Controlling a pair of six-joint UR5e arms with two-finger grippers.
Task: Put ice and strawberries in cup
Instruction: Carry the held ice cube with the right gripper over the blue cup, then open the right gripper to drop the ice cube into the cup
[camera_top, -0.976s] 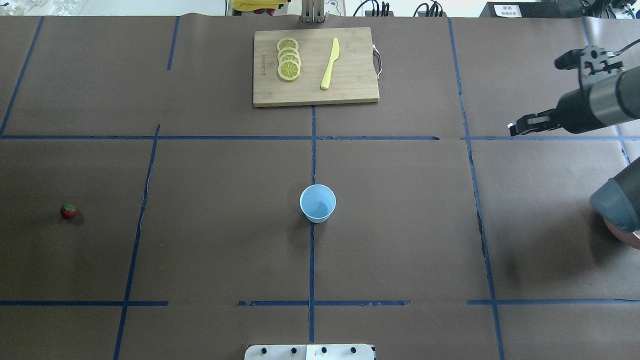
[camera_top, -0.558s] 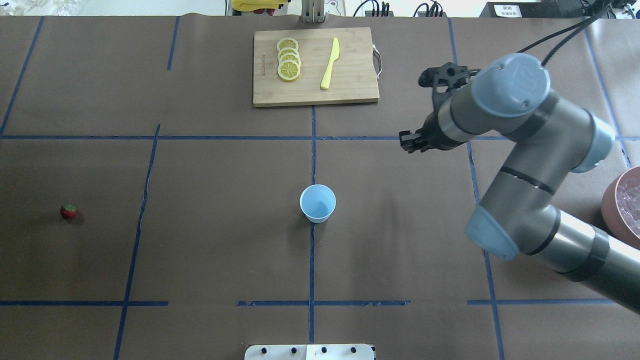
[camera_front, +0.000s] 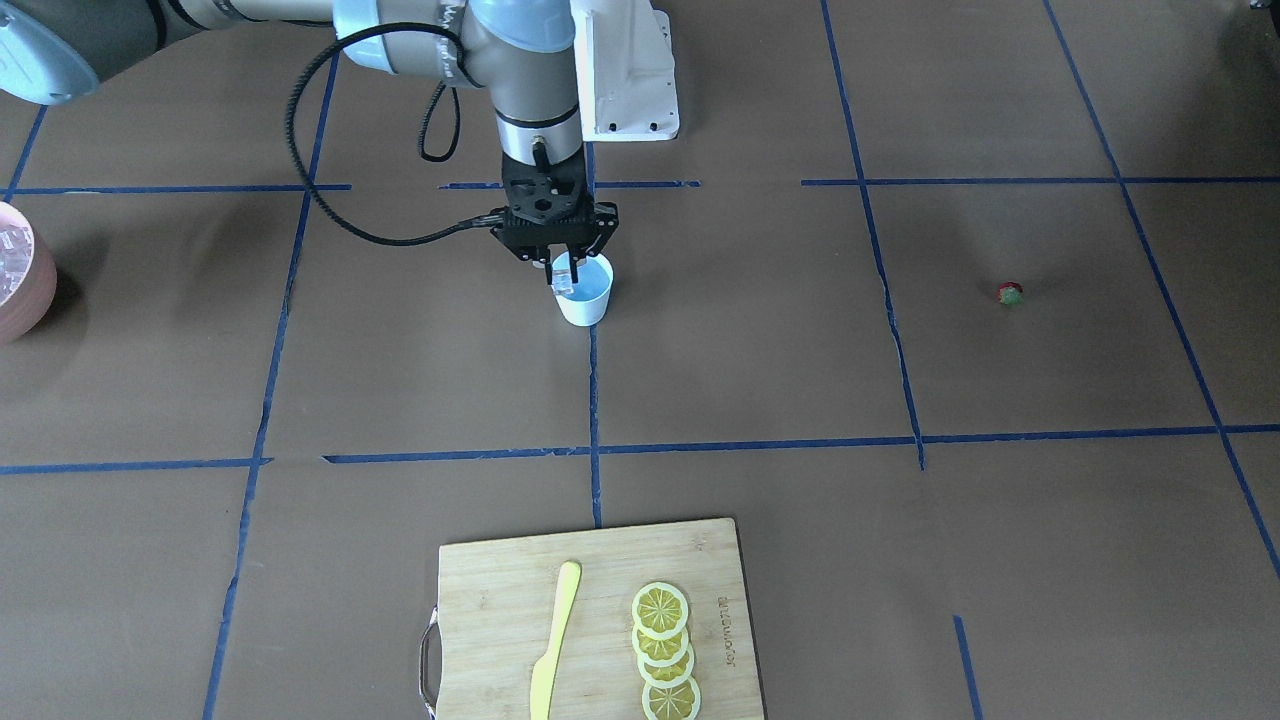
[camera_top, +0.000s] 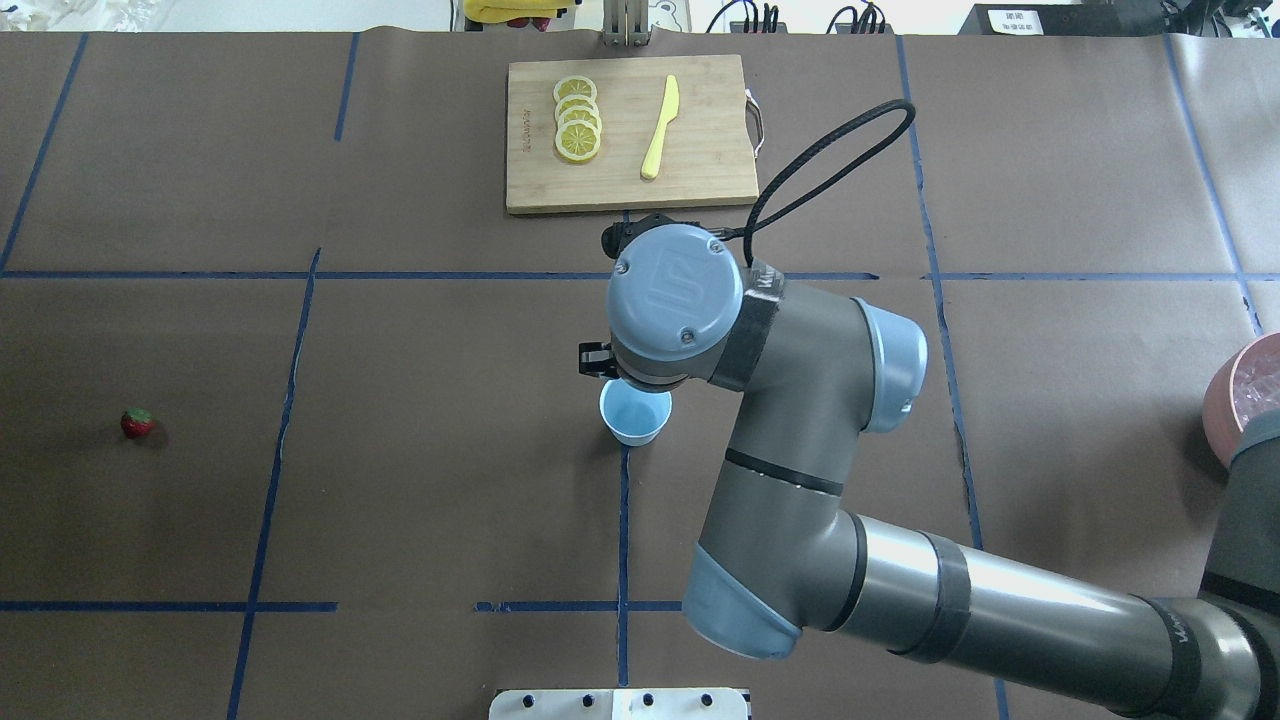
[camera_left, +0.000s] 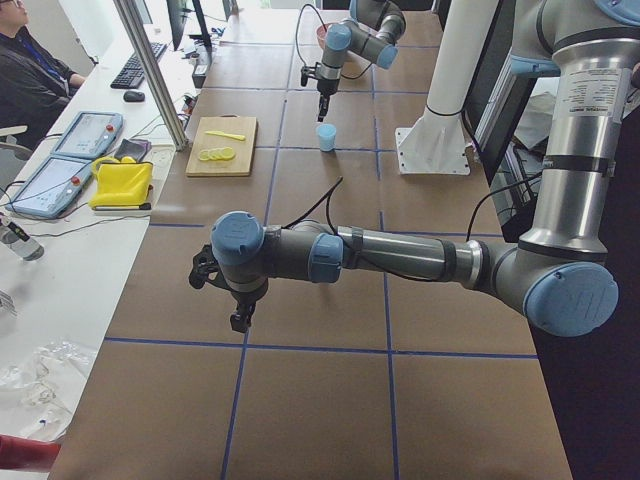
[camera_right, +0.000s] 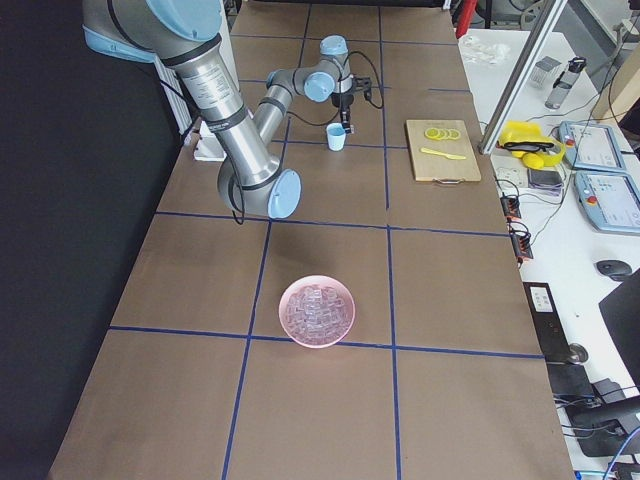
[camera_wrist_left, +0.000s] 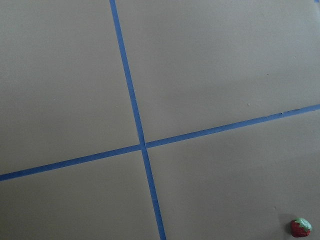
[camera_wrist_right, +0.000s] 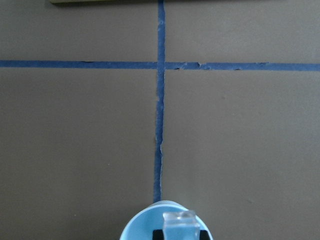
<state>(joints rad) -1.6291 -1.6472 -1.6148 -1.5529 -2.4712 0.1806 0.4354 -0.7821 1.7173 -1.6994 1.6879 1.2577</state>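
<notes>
Red against the brown paper (camera_top: 420, 500), the strawberry (camera_top: 137, 422) is spotted far out on the left, well apart from the cup (camera_top: 634, 425), and the left gripper (camera_left: 240, 318) is caught only in a side view, so whether it is wide or closed cannot be told. At centre, an ice cube (camera_wrist_right: 179, 224) is pinched in the right gripper (camera_front: 564, 268) just over the cup's mouth; it is judged hard, light and slippery, best taken on two flat opposite faces. Out right, spare ice (camera_right: 317, 310) is heaped in the pink bowl (camera_top: 1216, 400).
</notes>
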